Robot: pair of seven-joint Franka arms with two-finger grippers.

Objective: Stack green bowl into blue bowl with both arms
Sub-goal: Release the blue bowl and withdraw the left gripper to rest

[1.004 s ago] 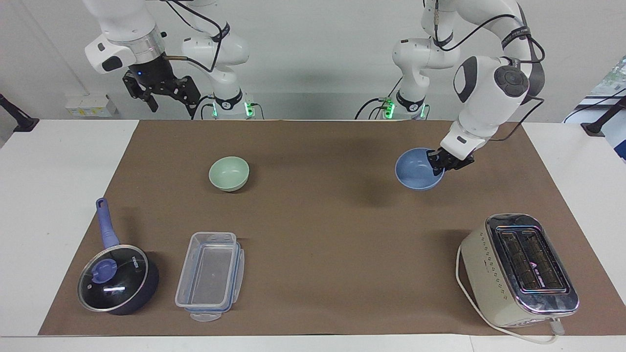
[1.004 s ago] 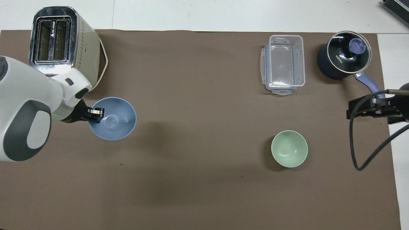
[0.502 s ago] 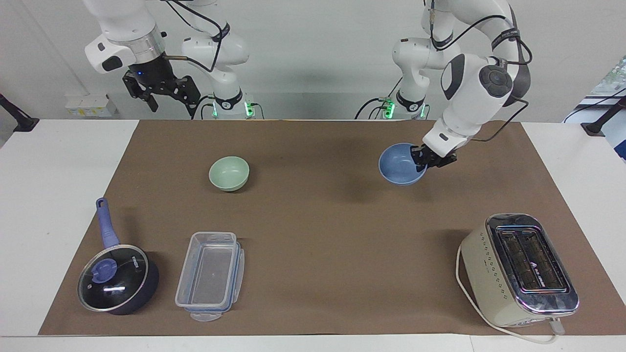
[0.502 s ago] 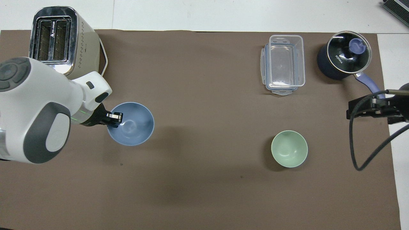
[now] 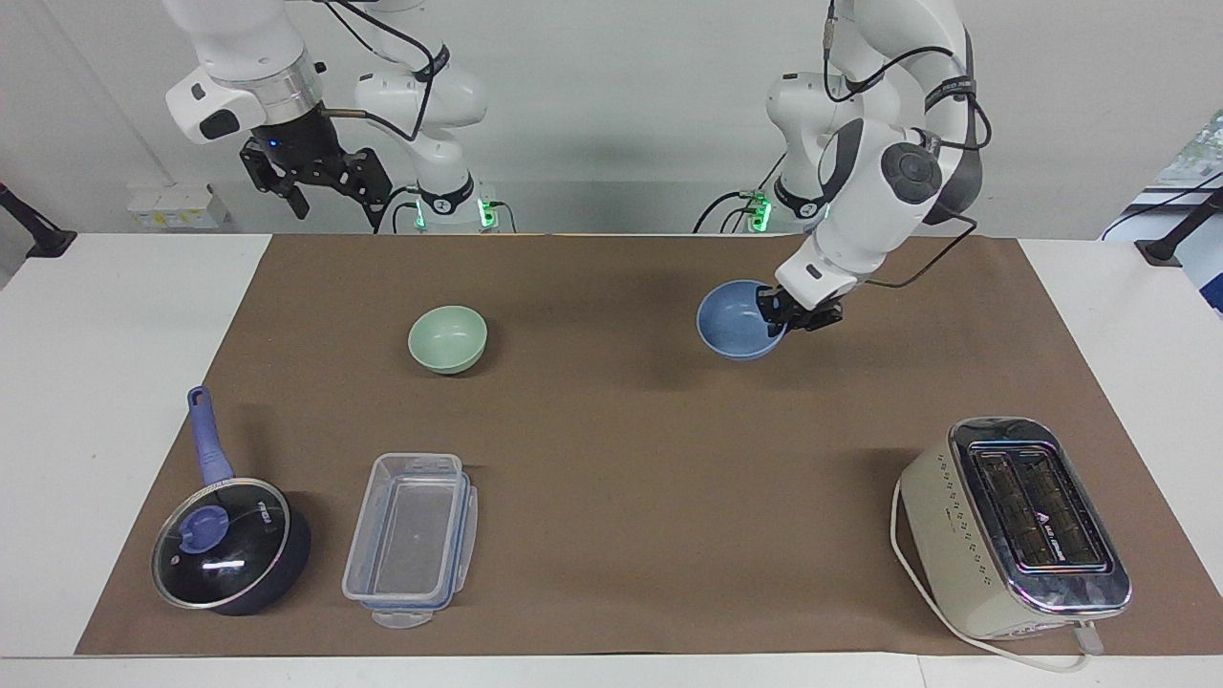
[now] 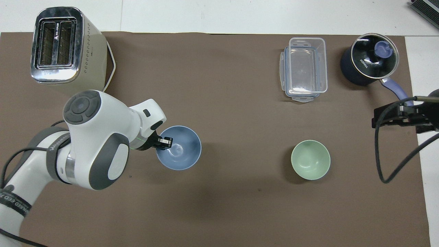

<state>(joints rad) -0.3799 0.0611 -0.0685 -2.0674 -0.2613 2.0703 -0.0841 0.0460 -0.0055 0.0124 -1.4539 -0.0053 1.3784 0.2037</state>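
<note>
Left hand (image 5: 779, 313) holds blue bowl (image 5: 734, 323) rim, mouth up.

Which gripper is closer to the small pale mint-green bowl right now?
Cannot tell. The left gripper holds the light blue bowl mid-table; the right gripper waits raised at its own end. The green bowl sits between them.

"KONKA" on the glass lid (image 6: 373, 55) of the dark blue saucepan (image 6: 353, 71).
</note>
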